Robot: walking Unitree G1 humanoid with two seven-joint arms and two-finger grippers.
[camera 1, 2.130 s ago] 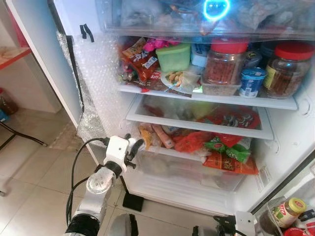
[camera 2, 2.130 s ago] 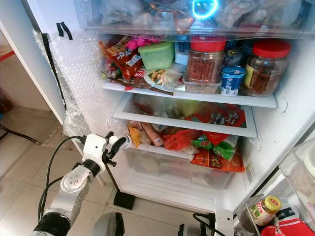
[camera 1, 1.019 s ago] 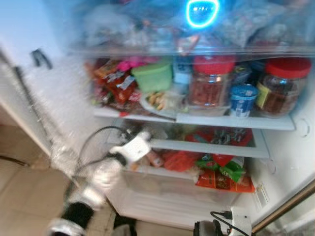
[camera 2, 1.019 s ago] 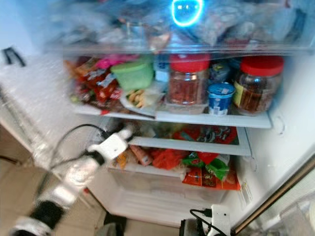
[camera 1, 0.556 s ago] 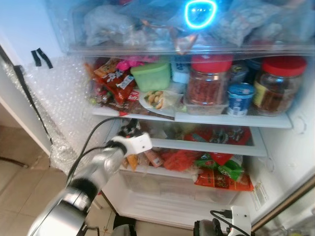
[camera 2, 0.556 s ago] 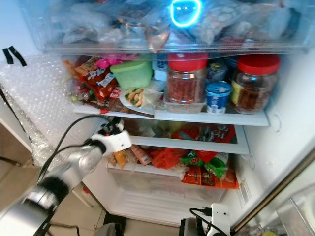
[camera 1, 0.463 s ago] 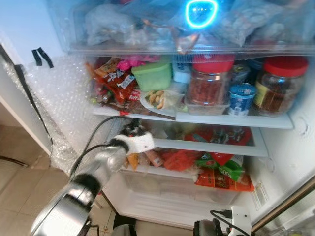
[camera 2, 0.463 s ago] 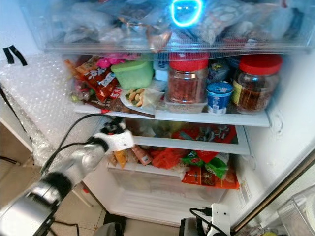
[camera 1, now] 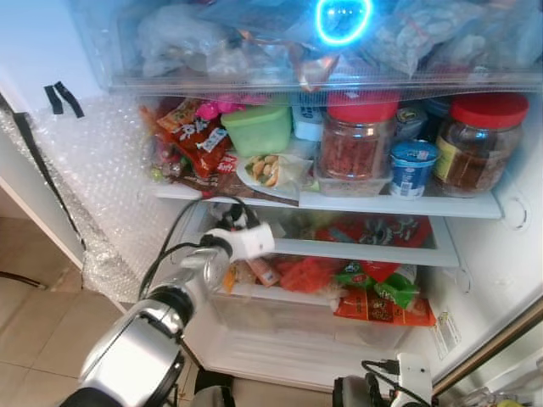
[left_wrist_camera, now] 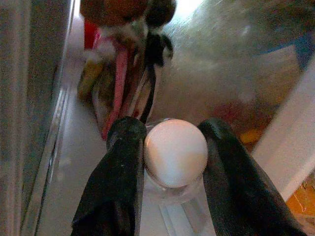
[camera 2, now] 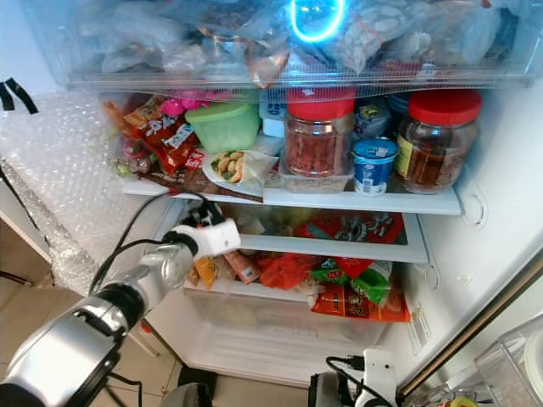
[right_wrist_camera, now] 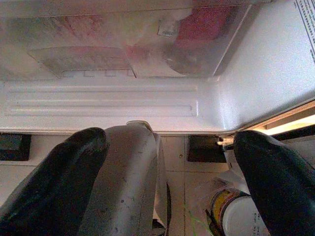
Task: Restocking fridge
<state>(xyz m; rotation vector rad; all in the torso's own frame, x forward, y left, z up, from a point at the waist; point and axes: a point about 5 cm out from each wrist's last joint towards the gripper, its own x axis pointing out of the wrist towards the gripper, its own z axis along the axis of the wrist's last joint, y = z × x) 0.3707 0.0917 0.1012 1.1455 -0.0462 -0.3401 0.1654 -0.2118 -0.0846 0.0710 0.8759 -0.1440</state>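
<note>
The fridge stands open, its glass shelf [camera 1: 399,203] crowded with food. My left arm reaches in under that shelf's left end, and my left gripper [camera 1: 231,220] sits just above the drawer cover [camera 1: 373,251]. In the left wrist view the left gripper [left_wrist_camera: 174,147] is shut on a small clear container with a round white top [left_wrist_camera: 175,152], with snack packets [left_wrist_camera: 118,73] beyond it. My right gripper [right_wrist_camera: 170,142] hangs low by the fridge's bottom, open, with nothing between its fingers.
Two red-lidded jars [camera 1: 361,136] [camera 1: 477,140], a blue-lidded cup [camera 1: 411,165], a green tub [camera 1: 259,127] and red snack packs [camera 1: 191,131] crowd the shelf. Packets [camera 1: 382,292] fill the drawer below. Bubble wrap [camera 1: 110,186] lines the left wall. A labelled jar [right_wrist_camera: 231,216] stands near the right gripper.
My left arm has risen from beside the fridge's lower left and pushed in under the shelf, still gripping the white-topped container. The head camera has tilted up and shifted.
</note>
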